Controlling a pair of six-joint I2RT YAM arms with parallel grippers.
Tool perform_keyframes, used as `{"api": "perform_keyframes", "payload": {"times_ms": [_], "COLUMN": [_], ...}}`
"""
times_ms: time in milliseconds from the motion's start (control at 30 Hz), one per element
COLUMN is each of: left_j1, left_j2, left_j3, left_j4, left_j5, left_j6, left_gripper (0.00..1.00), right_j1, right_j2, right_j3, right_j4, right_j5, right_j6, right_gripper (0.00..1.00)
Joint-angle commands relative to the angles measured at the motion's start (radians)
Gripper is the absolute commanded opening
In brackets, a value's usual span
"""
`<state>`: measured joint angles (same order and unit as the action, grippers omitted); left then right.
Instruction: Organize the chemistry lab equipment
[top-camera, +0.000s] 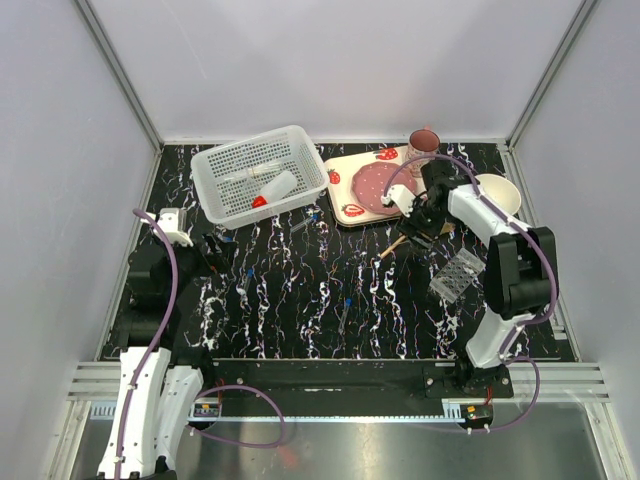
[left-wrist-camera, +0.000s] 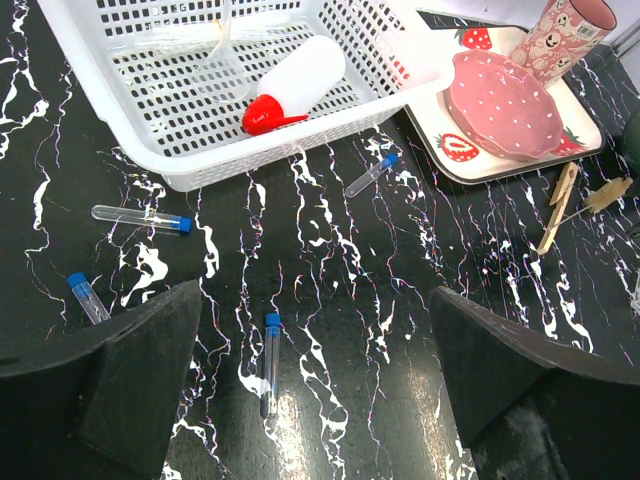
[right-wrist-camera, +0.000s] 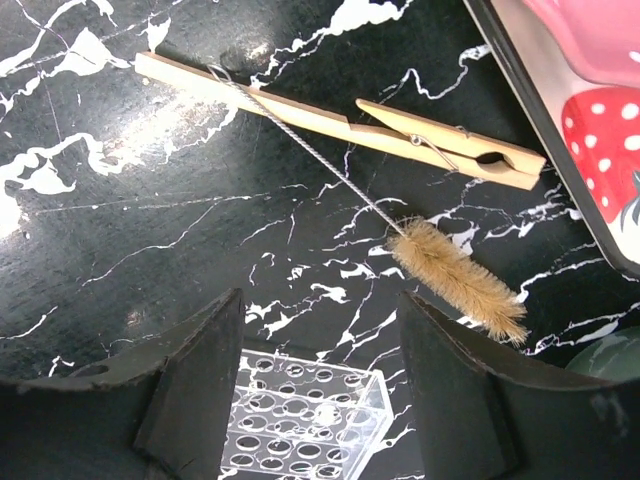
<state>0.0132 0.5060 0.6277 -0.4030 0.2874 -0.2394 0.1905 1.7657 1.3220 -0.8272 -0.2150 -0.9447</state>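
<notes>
While hovering just off the near edge of the strawberry-print tray (right-wrist-camera: 610, 150), shows the right gripper (right-wrist-camera: 315, 385) partly parted and empty. Just ahead of it, beside that tray edge: wooden clamp (right-wrist-camera: 340, 125), long axis running side to side, along the jaws' closing line rather than across it. Over the clamp, slanting toward the tray: tube brush (right-wrist-camera: 455, 280). Probably calls for a wrist turn before pinching. Farther from the tray, under the wrist: clear tube rack (right-wrist-camera: 310, 410). Well away from the tray: left gripper (left-wrist-camera: 315, 390), wide open, holding nothing, above blue-capped tubes (left-wrist-camera: 268, 365). Clearly the right arm's reach.
</notes>
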Motion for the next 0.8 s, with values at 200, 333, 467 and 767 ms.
{"api": "perform_keyframes", "payload": {"times_ms": [200, 333, 467, 767], "left_j1": [-0.004, -0.004, -0.005, -0.005], "left_j2": [0.008, 0.011, 0.014, 0.020], "left_j3": [0.003, 0.003, 0.003, 0.003], "left_j4": [0.029, 0.029, 0.029, 0.032], "left_j5": [-0.004, -0.004, -0.004, -0.004], "left_j6": [0.011, 0.012, 0.012, 0.014], "left_gripper": [0.99, 0.99, 0.99, 0.99], "right_j1": [0.040, 0.043, 0.043, 0.043], "right_j2": [0.090, 0.120, 0.135, 0.193], "right_j3": [0.049, 0.057, 0.062, 0.062], "right_j4": [0.065, 0.094, 0.112, 0.132], "right_j5": [0.095, 0.135, 0.167, 0.207], "right_j6": [-0.068, -0.109, -0.157, -0.239], "right_gripper": [0.60, 0.57, 0.56, 0.49]}}
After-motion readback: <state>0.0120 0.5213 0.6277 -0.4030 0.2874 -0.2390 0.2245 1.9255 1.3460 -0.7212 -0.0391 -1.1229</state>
